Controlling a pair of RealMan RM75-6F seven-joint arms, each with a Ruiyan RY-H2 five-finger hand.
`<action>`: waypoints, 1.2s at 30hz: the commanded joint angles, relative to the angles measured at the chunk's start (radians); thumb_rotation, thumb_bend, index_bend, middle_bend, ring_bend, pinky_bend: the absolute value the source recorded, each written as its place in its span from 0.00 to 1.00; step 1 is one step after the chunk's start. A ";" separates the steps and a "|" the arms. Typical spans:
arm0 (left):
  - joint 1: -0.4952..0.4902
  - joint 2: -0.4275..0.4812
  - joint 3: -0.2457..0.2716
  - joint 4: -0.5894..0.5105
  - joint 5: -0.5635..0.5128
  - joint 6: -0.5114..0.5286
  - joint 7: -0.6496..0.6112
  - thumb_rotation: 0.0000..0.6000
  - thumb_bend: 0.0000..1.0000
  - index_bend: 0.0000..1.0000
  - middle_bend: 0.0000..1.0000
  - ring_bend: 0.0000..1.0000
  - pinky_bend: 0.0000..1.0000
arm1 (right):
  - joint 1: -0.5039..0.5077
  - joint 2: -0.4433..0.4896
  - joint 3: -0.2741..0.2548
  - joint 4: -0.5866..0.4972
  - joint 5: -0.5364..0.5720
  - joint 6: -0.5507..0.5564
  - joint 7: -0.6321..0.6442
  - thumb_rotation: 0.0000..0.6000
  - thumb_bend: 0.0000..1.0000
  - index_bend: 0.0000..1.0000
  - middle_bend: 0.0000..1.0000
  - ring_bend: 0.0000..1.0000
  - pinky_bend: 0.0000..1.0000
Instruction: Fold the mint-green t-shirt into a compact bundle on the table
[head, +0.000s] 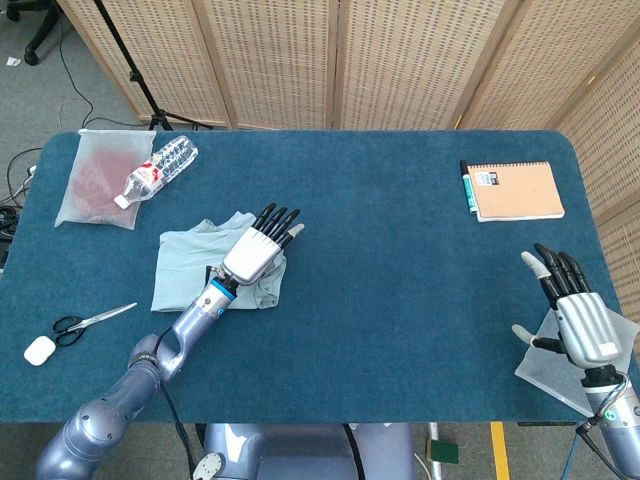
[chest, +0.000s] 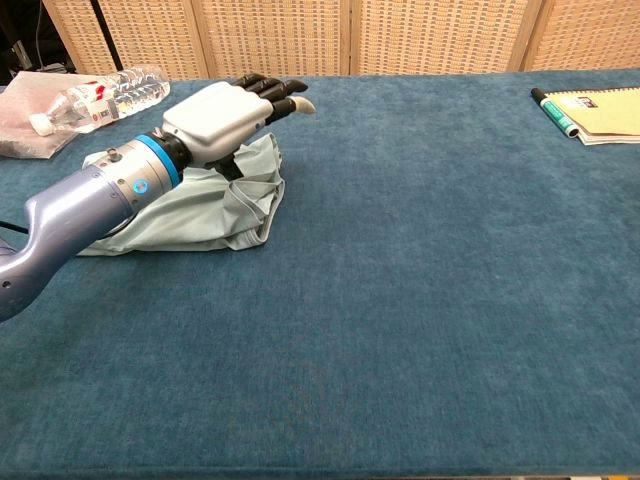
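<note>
Mint-green t-shirt (head: 195, 270) lies crumpled on the blue table (head: 380, 300), left of centre; long axis roughly left-right, bunched folds at its right end, flatter cloth trailing left. No print or label legible on it.

Left hand (head: 262, 246) over the bunched right end, palm down, fingers straight and close together, tips past the cloth's edge; the chest view shows its thumb down against the folds. Nothing visibly gripped.

Right hand (head: 575, 310) at the table's near right corner, fingers spread and pointing away, holding nothing, above a pale sheet (head: 555, 375).

Plastic bottle (head: 155, 170) at far left has a red and white label, text unreadable; it rests on a clear bag (head: 85, 190). Notebook (head: 515, 190) with marker (head: 466, 187) alongside at far right; the marker's markings are too small to read. Scissors (head: 85, 322) and small white object (head: 39, 350) near the left edge.
</note>
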 joint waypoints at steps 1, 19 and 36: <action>-0.008 -0.012 0.004 0.012 0.001 -0.014 0.007 1.00 0.21 0.00 0.00 0.00 0.00 | 0.000 0.000 0.001 0.001 0.002 -0.001 0.002 1.00 0.00 0.00 0.00 0.00 0.00; 0.002 0.002 -0.004 0.007 -0.008 0.040 0.001 1.00 0.21 0.00 0.00 0.00 0.00 | -0.002 0.004 0.000 0.003 0.000 0.004 0.014 1.00 0.00 0.00 0.00 0.00 0.00; 0.101 0.225 -0.013 -0.261 -0.025 0.133 0.069 1.00 0.17 0.00 0.00 0.00 0.00 | -0.010 0.000 -0.017 -0.025 -0.036 0.024 -0.036 1.00 0.00 0.00 0.00 0.00 0.00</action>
